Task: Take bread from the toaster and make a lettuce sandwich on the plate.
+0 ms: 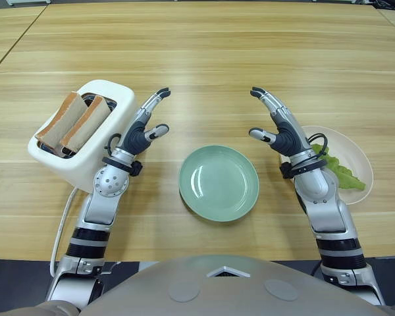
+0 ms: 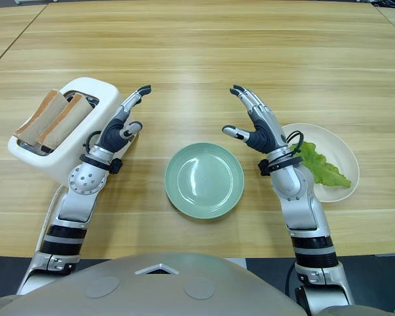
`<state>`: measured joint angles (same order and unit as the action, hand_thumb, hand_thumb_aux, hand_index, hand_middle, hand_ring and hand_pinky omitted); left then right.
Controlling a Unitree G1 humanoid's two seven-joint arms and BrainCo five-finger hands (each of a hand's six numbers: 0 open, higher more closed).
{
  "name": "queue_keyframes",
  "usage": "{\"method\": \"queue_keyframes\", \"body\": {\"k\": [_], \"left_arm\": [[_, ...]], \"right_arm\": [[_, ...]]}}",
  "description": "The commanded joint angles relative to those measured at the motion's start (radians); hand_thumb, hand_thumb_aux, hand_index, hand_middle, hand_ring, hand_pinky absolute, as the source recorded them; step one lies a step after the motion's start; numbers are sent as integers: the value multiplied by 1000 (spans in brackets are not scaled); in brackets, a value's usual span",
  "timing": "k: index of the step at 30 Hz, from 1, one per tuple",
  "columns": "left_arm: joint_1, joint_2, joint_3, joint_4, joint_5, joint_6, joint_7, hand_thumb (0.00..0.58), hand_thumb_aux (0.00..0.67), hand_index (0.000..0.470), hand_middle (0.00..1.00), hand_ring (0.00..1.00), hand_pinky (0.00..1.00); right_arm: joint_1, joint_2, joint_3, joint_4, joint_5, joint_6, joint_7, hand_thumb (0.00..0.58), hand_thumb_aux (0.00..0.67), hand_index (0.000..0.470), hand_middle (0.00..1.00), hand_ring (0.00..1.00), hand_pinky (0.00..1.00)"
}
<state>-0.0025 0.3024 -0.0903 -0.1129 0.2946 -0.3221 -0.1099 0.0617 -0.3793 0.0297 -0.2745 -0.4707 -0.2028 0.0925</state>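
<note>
- First job looked like the bread. I'd have sent the left hand (image 1: pixel 138 138) over to the white boxy plastic toaster (image 1: pixel 85 168) just off its outer side. Then pinch one of the two brown-crusted bread slices (image 1: pixel 85 125) by the bit sticking up, and pull straight up so the toaster didn't tip.
- Left hand was spread wide, fingers pointing forward, holding nothing.
- Right hand (image 1: pixel 286 135) mirrored it, spread and empty. The cream shallow bowl (image 2: pixel 336 145) with the frilly green lettuce leaf (image 2: pixel 322 168) sat right by its wrist, outer side.
- The pale green round plate (image 1: pixel 218 184) sat between both hands, down nearer the wrists.
</note>
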Motion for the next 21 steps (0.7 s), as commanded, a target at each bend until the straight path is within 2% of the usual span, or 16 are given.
{"method": "queue_keyframes", "body": {"k": [1,7,10,13,15,18,21], "left_arm": [[7,11,3,-8,22,-17,10,0,0,0,0,0,0],[30,2,11,-70,7,-32,11,0,0,0,0,0,0],[43,-2,79,-322,-63,-26,13,0,0,0,0,0,0],[-15,24,248,-563,-224,116,17,0,0,0,0,0,0],[-63,123,385,-611,-245,181,-22,0,0,0,0,0,0],[-62,312,564,-555,-206,195,-133,0,0,0,0,0,0],[26,437,605,-395,-47,215,-200,0,0,0,0,0,0]], "right_arm": [[-6,-1,6,13,-5,6,-2,0,0,0,0,0,0],[-11,1,13,16,-10,5,-2,0,0,0,0,0,0],[-27,6,27,22,-14,10,2,0,0,0,0,0,0],[-32,11,40,17,-21,18,6,0,0,0,0,0,0],[-33,11,43,16,-20,20,6,0,0,0,0,0,0],[-27,13,46,10,-25,26,2,0,0,0,0,0,0],[-26,10,45,17,-24,22,2,0,0,0,0,0,0]]}}
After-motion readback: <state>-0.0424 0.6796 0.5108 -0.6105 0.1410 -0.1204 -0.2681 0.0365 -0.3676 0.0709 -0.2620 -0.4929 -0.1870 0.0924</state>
